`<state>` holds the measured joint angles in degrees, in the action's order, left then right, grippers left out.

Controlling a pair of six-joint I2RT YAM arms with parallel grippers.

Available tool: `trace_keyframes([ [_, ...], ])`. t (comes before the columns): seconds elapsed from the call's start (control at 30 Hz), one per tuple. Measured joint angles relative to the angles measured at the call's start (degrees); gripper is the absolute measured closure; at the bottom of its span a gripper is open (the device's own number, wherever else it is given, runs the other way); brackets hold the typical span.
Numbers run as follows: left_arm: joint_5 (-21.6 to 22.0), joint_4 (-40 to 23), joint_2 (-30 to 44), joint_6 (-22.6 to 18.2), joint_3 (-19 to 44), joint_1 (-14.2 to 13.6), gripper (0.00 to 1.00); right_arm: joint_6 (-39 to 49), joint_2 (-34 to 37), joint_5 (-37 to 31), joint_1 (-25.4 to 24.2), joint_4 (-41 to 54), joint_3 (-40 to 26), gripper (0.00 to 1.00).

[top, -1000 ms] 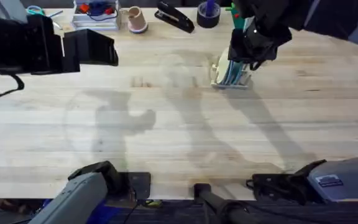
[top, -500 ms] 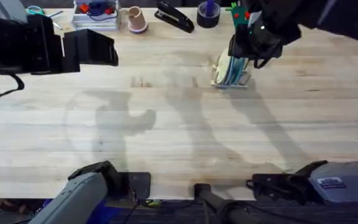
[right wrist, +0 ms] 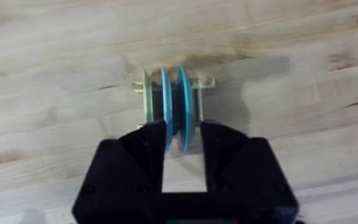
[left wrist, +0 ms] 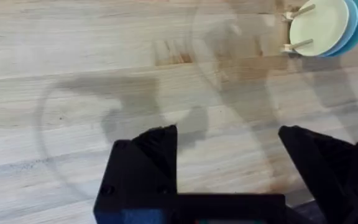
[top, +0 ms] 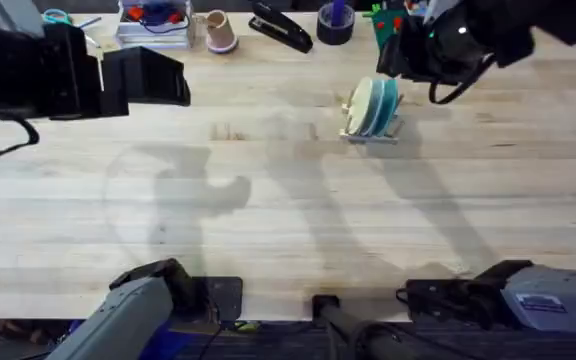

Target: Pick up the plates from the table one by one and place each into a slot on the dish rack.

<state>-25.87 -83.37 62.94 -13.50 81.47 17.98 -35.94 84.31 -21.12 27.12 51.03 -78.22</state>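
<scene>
The dish rack (top: 388,128) stands on the table (top: 288,210) right of centre at the back. Plates stand upright in its slots: a cream plate (top: 364,104) and turquoise plates (top: 386,102) behind it. In the right wrist view the cream plate (right wrist: 146,102) and two turquoise plates (right wrist: 165,99) sit side by side between the pegs. My right gripper (top: 405,60) hovers above and just behind the rack, open, holding nothing (right wrist: 182,140). My left gripper (top: 173,80) hangs open at the far left, and the rack (left wrist: 293,46) lies well ahead of its gripper (left wrist: 229,162).
Along the table's far edge are a clear tray (top: 153,25) of small items, a pink cup (top: 220,32), a black stapler (top: 280,27), a dark tape roll (top: 335,24) and a green object (top: 382,27). The arm bases occupy the near edge.
My right gripper has lifted off the rack and drawn back to the right, leaving the turquoise plate standing in a slot. The left arm has not moved.
</scene>
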Motion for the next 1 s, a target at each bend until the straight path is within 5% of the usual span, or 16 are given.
trace_keyframes([
  [0.6,0.02,0.00,0.00,0.00,0.00,0.00,0.007,7.01,-13.01,0.27,2.72,10.87,0.00,0.027],
  [1.0,0.00,0.00,0.00,0.00,0.00,0.00,0.006,24.40,-24.26,11.16,2.72,13.67,0.02,0.011],
])
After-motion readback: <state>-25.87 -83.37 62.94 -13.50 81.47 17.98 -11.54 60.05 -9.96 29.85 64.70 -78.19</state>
